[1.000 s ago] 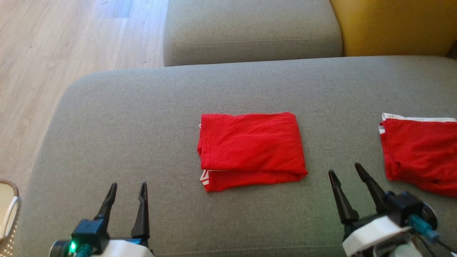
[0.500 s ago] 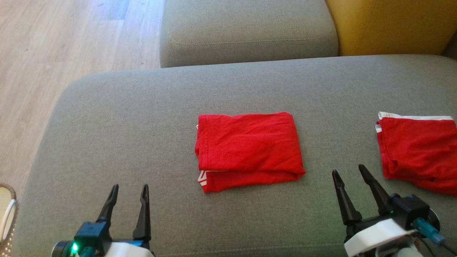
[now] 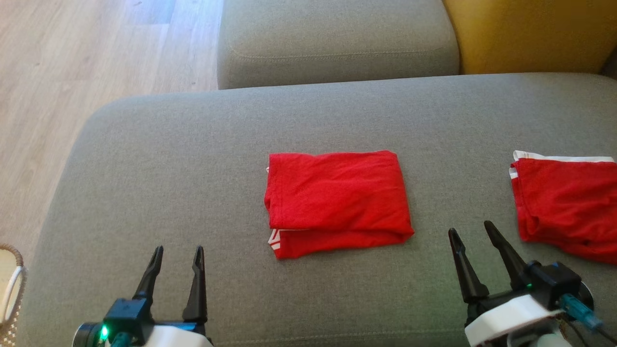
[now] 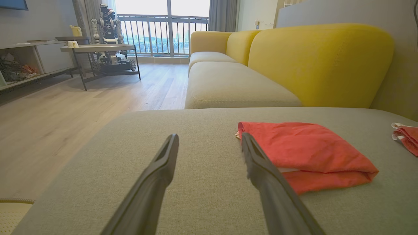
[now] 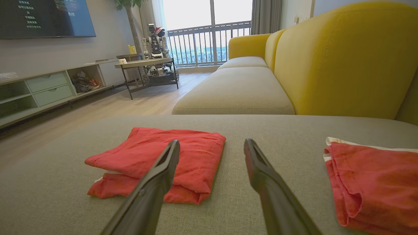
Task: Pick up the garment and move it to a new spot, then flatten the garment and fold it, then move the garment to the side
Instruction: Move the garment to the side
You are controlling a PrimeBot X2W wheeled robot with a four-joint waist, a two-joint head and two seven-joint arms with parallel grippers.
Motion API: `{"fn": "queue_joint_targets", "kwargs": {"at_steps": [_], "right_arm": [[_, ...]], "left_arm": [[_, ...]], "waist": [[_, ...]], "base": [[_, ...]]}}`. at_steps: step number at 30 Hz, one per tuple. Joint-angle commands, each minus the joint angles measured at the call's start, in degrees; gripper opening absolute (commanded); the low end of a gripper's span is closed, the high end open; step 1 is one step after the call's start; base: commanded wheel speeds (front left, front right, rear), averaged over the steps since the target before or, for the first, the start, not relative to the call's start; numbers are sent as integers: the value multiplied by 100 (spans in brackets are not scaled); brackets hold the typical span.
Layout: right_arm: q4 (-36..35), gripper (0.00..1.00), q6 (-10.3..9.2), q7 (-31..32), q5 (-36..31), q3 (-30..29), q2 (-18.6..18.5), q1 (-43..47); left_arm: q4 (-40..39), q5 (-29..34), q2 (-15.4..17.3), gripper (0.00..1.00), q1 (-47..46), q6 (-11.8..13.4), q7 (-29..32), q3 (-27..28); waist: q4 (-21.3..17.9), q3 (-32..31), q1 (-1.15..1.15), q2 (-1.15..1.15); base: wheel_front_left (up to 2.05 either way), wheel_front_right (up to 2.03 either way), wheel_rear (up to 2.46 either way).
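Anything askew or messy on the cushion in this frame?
Nothing serious. The folded garment lies flat; white trim pokes out at its near left corner. The second garment at right is folded looser. The left pincer and right pincer hang open, clear of cloth.

Holds the left hand (image 3: 179,248) at the lower left of the head view, dark fingers (image 4: 153,182) pointing straight up the frame, parted, gripping nothing. Sets the right hand (image 3: 470,227) at the lower right, fingers likewise parted and empty, leaning toward the upper left. Shows a green light (image 3: 103,332) on the dark left wrist block and white casing (image 3: 511,313) under the right hand at the bottom edge. Raises two spread fingers from the bottom edge of each wrist view, tips well apart.
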Motion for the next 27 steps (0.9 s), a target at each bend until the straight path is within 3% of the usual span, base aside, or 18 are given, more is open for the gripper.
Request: {"fn": "queue_joint_targets", "kwargs": {"at_steps": [1, 8, 14, 20, 27], "right_arm": [[-222, 100, -2, -60, 49, 145, -21, -144], [108, 100, -2, -60, 209, 212, -21, -306], [1152, 100, -2, -12, 744, 320, -21, -982], [2386, 100, -2, 610, 1874, 191, -20, -2098], [3590, 100, -2, 1525, 2271, -272, -54, -3180]], "left_arm": [[-156, 41, -14, 100, -161, -18, -70, 264], [-99, 136, -88, 100, -187, -140, -70, 336], [-58, 222, -157, 100, -233, -234, -70, 326], [-10, 304, -218, 100, -300, -347, -70, 262], [24, 374, -290, 100, -467, -487, -70, 145]], "waist": [[6, 6, 0, 0], [91, 76, 0, 0], [255, 196, 0, 0], [463, 374, 0, 0], [727, 680, 0, 0]], "base": [[0, 0, 0], [0, 0, 0], [0, 0, 0], [0, 0, 0], [0, 0, 0]]}}
